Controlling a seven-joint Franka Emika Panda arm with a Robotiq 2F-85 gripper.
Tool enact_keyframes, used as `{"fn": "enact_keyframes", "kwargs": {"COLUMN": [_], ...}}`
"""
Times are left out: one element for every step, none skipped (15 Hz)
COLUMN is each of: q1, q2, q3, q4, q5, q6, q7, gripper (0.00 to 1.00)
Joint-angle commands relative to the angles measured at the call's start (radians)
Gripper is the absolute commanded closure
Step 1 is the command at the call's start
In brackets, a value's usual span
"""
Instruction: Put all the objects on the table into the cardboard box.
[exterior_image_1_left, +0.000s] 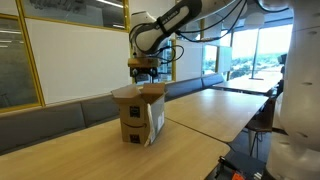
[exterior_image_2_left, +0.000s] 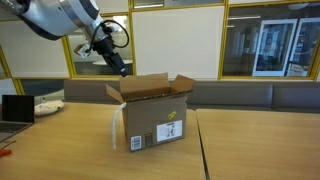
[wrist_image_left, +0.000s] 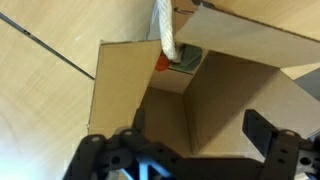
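Observation:
An open cardboard box stands on the wooden table, flaps up; it shows in both exterior views. My gripper hangs just above the box's opening, also seen in an exterior view. In the wrist view the gripper is open and empty, its fingers spread over the box interior. At the box's far corner lie a white twisted rope-like item, a small orange-red piece and a grey item.
A laptop and a white object sit at the table's left end, with a small red item near the edge. A padded bench runs along the glass wall. More tables stand beyond.

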Motion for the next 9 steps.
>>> {"fn": "enact_keyframes", "kwargs": {"q1": [-0.026,-0.027,-0.028,-0.030,-0.030,-0.032,-0.032,-0.033,-0.034], "q2": [-0.111,-0.125,-0.141,-0.150,-0.162,-0.167,-0.177,-0.182,-0.192], "q3": [0.065,0.079,0.091,0.101,0.109,0.116,0.121,0.125,0.128], "q4": [-0.142,-0.169,-0.198,-0.222,-0.247,-0.268,-0.290,-0.315,-0.339], "q5": [0.022,0.044,0.059,0.076,0.104,0.123,0.148,0.163,0.179], "q6": [0.008,0.009,0.011,0.012,0.012,0.017,0.018,0.032,0.050], "q7": [0.027,0.021,0.018,0.015,0.003,0.002,-0.008,-0.014,-0.020], "gripper": [0.00,0.00,0.00,0.00,0.00,0.00,0.00,0.00,0.00]}}
